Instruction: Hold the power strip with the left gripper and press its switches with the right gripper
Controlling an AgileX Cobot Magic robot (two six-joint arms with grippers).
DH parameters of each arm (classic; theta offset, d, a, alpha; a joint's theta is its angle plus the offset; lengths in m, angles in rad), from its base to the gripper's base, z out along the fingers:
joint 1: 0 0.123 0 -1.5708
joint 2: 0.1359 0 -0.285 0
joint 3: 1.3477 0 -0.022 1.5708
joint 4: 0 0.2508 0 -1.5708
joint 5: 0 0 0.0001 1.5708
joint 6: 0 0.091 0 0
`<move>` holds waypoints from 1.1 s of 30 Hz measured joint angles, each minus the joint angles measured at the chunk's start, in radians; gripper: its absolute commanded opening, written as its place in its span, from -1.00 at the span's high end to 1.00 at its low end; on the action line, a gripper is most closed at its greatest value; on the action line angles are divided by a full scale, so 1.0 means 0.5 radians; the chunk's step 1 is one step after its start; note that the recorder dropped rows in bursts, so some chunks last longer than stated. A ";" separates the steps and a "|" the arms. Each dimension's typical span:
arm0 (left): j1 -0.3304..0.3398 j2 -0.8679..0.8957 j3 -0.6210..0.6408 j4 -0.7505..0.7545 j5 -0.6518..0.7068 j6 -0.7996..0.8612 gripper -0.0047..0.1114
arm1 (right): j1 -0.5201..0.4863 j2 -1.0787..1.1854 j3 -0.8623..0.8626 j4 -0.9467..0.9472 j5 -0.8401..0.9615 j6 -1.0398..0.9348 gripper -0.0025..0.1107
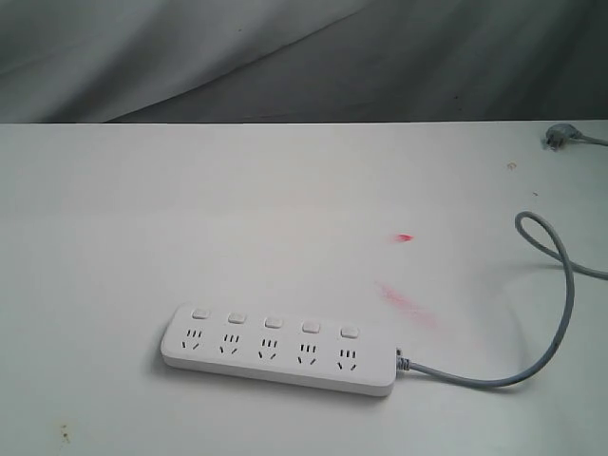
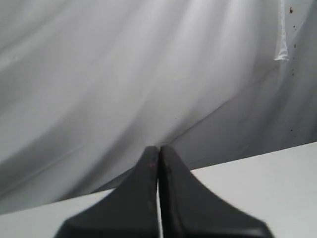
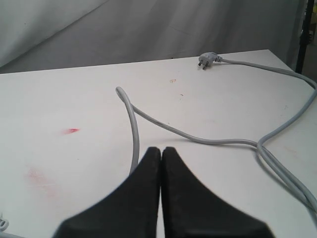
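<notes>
The white power strip [image 1: 277, 351] lies flat near the front of the table, its five sockets in a row. Its five white switches [image 1: 273, 322] run along the far side, one above each socket. The grey cord [image 1: 560, 323] leaves the strip's right end and loops back to the right. Neither arm shows in the exterior view. My left gripper [image 2: 159, 148] is shut with nothing in it, facing the grey backdrop above the table edge. My right gripper [image 3: 161, 150] is shut and empty, above the table near the cord [image 3: 134, 134]; the strip is out of both wrist views.
The white table [image 1: 190, 218] bears red smears [image 1: 407, 304] right of the strip and a red mark [image 1: 405, 237]. The cord's plug [image 3: 207, 60] lies at the far right edge. A grey cloth backdrop [image 1: 285, 57] hangs behind.
</notes>
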 measured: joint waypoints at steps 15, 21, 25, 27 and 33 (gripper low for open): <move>0.291 1.304 -1.003 -0.966 0.651 1.355 0.89 | 0.000 0.000 0.000 0.000 0.000 0.000 0.96; 0.880 1.566 -1.003 -1.605 1.286 2.359 0.89 | 0.000 0.000 0.000 0.000 0.000 0.000 0.96; 1.131 1.673 -1.004 -1.707 1.759 2.739 0.89 | 0.000 0.000 0.000 0.000 0.000 0.000 0.96; 1.187 1.701 -1.004 -1.706 1.885 2.857 0.89 | 0.000 0.000 0.000 0.000 0.000 0.000 0.96; 1.205 1.708 -1.004 -1.713 1.955 2.658 0.89 | 0.000 0.000 0.000 0.000 0.000 0.000 0.96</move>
